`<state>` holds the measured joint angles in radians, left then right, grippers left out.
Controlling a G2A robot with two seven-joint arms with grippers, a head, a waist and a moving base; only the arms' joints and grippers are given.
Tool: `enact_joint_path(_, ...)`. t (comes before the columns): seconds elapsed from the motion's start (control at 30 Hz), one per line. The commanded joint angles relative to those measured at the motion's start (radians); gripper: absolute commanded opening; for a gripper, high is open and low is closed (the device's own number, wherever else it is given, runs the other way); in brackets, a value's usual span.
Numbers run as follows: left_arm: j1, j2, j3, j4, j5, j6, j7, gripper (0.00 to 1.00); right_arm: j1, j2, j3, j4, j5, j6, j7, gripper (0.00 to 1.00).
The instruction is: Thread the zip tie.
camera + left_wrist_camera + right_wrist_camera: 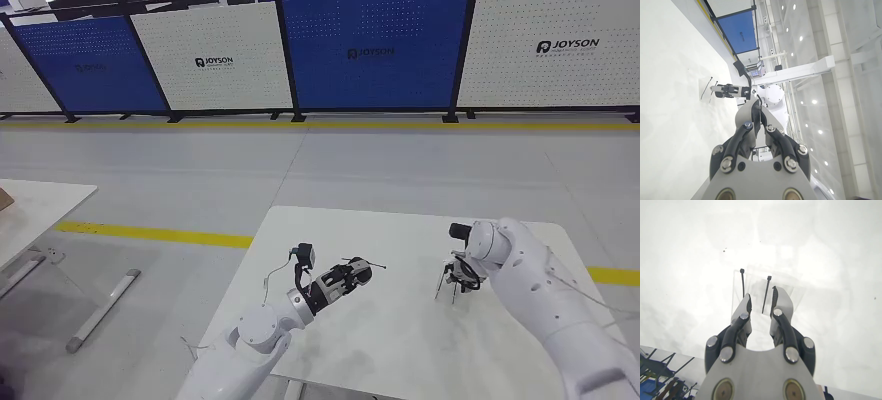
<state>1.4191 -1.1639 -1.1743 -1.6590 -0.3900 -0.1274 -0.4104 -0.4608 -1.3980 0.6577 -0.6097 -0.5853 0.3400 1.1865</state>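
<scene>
A white tabletop (pixel 400 330) stands on a grey floor with a yellow line (pixel 150 234), and behind it there is a wall of blue and white panels (pixel 375 50).

The left hand (pixel 758 113) is over the near left part of the tabletop, lifted above the surface. Its fingers (pixel 745 117) are pressed together and pinch a thin black zip tie (pixel 759 117) between the pads. In the top view a short piece of this zip tie (pixel 368 263) comes out past the left hand (pixel 350 272) and points toward the middle of the tabletop.

The right hand (pixel 761 291) is well apart from it, low over the right part of the tabletop, and it points down. Its fingers (pixel 748 302) are spread. Between them lies a second zip tie (pixel 765 294), nearer to one finger; I cannot tell if it touches that finger. A third zip tie (pixel 742 283) lies just beside it, outside the other finger, and its lower end is hidden behind that finger. Both have their square heads at the end away from the right hand. Both rest on a small clear stand (pixel 785 291) that sits on the tabletop. In the left wrist view the stand (pixel 703 89) appears farther off, with the right hand (pixel 715 91) just over it.
</scene>
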Motion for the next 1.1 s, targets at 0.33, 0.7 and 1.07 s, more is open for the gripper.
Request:
enact_joint_path(0.33,0.000,0.000,0.000,0.000,0.000,0.000,0.000,0.00,0.023,-0.041,-0.004,0.093,-0.005,0.000,-0.023,0.22)
enact_joint_path(0.7,0.000,0.000,0.000,0.000,0.000,0.000,0.000,0.00,0.042,-0.070,-0.009,0.161,-0.009,-0.021,-0.032,0.20)
enact_joint_path(1.07,0.000,0.000,0.000,0.000,0.000,0.000,0.000,0.00,0.063,-0.095,-0.008,0.226,-0.009,-0.051,-0.042,0.00)
